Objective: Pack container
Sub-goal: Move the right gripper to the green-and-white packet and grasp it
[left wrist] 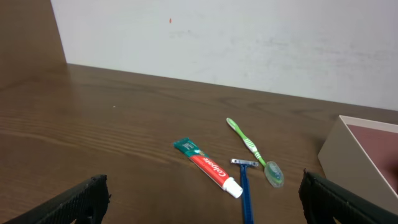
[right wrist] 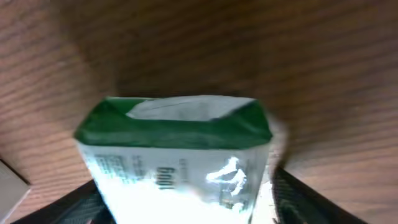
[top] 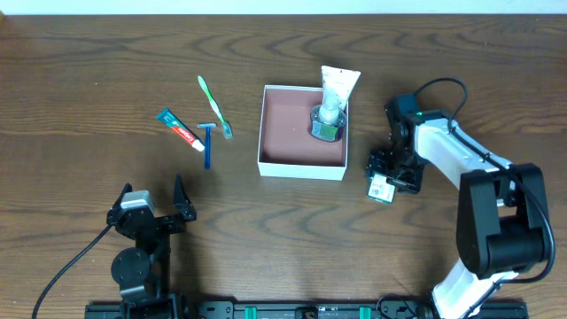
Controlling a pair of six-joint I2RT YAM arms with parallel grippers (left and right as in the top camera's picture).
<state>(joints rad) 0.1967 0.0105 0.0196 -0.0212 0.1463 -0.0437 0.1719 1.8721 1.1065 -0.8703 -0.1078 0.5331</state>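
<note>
Beside one container [top: 301, 166] lie three toiletries [top: 208, 151]; left pincer [top: 152, 202] gapes; right pincer [top: 384, 181] over packet [right wrist: 174, 162], grip unclear.

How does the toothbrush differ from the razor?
The toothbrush is green, the razor blue. The toothbrush lies diagonally, the razor straight toward the near edge. The toothbrush looks longer than the razor. Both lie flat on the table, outside the box.

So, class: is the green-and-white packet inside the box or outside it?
Outside: the packet lies on the table beside the container, apart from its wall.
</note>
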